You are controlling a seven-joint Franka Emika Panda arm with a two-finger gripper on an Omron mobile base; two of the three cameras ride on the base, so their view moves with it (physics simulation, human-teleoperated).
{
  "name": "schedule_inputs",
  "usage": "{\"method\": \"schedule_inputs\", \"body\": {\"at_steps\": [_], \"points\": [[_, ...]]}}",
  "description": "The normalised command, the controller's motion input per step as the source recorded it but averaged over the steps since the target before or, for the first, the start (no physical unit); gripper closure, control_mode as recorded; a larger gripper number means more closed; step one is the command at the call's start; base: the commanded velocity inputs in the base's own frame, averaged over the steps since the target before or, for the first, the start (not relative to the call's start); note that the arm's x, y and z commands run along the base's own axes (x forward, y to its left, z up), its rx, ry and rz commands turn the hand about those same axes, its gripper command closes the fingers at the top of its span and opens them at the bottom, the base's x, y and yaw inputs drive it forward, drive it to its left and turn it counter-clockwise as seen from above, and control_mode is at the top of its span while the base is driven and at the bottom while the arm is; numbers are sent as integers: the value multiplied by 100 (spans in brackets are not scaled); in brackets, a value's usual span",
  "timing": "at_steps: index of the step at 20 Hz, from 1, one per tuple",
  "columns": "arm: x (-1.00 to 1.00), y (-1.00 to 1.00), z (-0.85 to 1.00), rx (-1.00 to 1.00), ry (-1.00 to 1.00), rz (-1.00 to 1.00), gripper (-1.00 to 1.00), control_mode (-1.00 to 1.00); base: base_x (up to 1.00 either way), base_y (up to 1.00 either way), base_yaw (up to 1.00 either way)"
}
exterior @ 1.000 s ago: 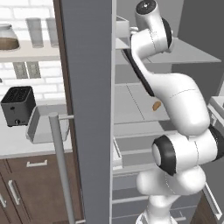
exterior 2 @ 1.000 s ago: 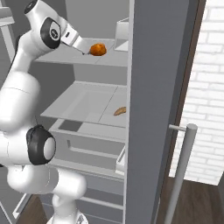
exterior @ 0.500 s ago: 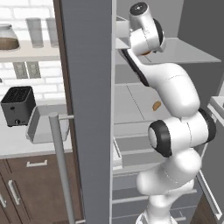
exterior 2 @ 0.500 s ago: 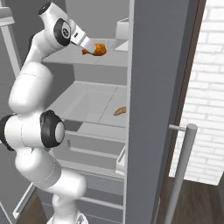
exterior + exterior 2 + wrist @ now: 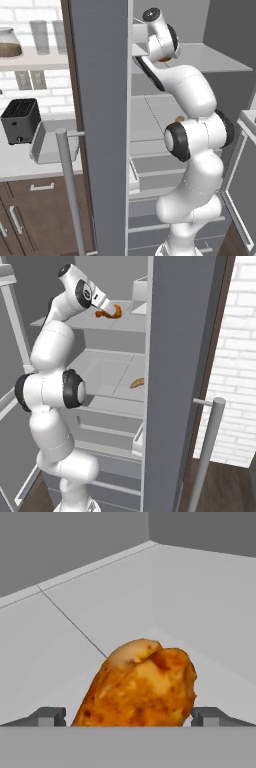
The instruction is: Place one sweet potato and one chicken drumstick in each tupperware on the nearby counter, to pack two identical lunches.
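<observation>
The open fridge holds a chicken drumstick on its upper shelf and a second brown food item on the shelf below. The gripper reaches over the upper shelf, jaws spread wide on either side of the drumstick, not closed on it. Around the glossy, browned, rounded drumstick the smooth grey shelf lies bare. A shallow grey tupperware sits on the counter, just beside the black toaster.

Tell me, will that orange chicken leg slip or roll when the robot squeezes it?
The chicken drumstick looks lumpy and rounded, so it might twist a little. Its bumpy skin probably helps the open gripper hold it. It looks stiff, not floppy.
</observation>
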Motion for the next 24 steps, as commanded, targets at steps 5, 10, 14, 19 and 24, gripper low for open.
{"method": "schedule_inputs", "body": {"at_steps": [5,10,14,19,24], "points": [[13,0,-3,0,1,0,-100,-100,0,0,0],[-4,-17,-40,0,5,-4,-100,-100,0,0,0],[6,-21,-47,0,1,-3,-100,-100,0,0,0],[11,0,-57,0,-3,0,100,-100,0,0,0],[-48,-14,-24,1,-13,0,100,-100,0,0,0]]}}
